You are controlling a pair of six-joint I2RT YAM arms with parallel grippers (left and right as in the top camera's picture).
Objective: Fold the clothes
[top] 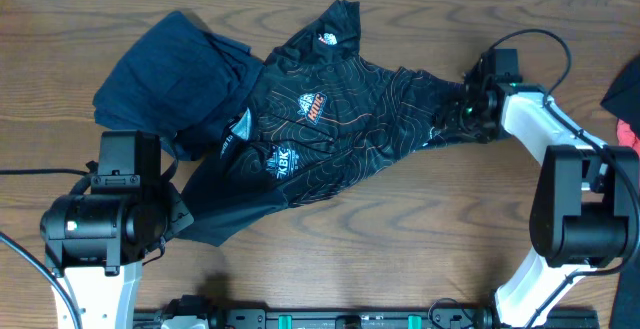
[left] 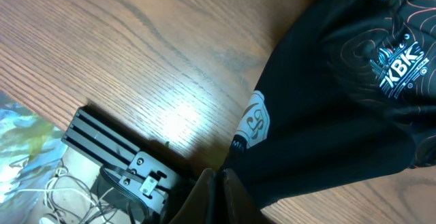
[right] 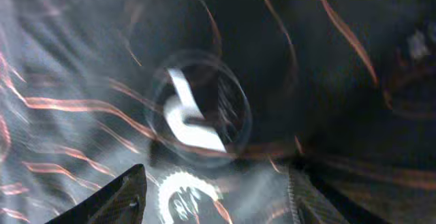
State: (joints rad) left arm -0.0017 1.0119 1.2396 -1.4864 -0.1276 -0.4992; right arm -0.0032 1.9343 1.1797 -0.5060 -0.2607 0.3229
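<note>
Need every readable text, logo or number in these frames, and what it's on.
"KBK": white lettering on the black short-sleeved jersey with thin orange contour lines.
Orange chest logo on the same jersey: too small to read.
Round white badge on its upper sleeve: too small to read.
Oval white badge, left wrist view: not legible.
White mark, right wrist view: blurred, unreadable.
</note>
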